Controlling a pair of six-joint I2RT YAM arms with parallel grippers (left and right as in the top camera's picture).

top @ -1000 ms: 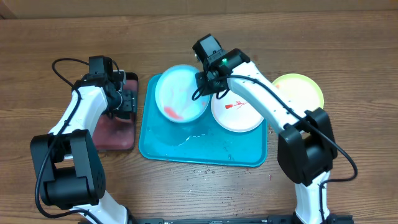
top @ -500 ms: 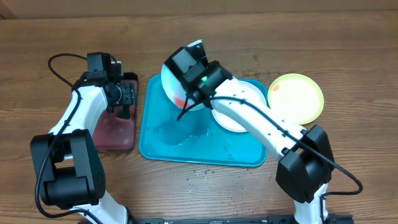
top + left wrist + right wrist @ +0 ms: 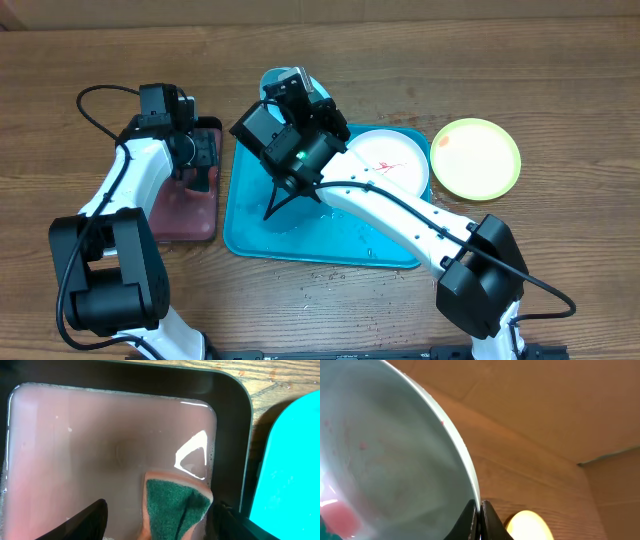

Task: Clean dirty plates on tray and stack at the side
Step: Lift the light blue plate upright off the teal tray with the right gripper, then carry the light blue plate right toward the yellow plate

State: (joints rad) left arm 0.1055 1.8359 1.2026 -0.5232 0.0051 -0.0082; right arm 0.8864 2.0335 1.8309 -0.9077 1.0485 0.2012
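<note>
My right gripper is shut on the rim of the light blue plate, which has a red smear low on its face. From overhead, that plate stands tilted on edge above the far left of the teal tray, with the right gripper on it. The white plate, with red marks, lies flat in the tray's right half. A green-rimmed plate rests on the table to the right of the tray. My left gripper hangs open astride a green-topped sponge.
The sponge lies in pinkish water inside a small black tray, which stands to the left of the teal tray. Water is pooled on the teal tray's floor, with drops on the table in front of it. A cardboard wall stands behind the table.
The right arm has lifted the light blue plate off the tray and tipped it on edge. The left gripper has stayed over the sponge, its fingers slightly closer together.
</note>
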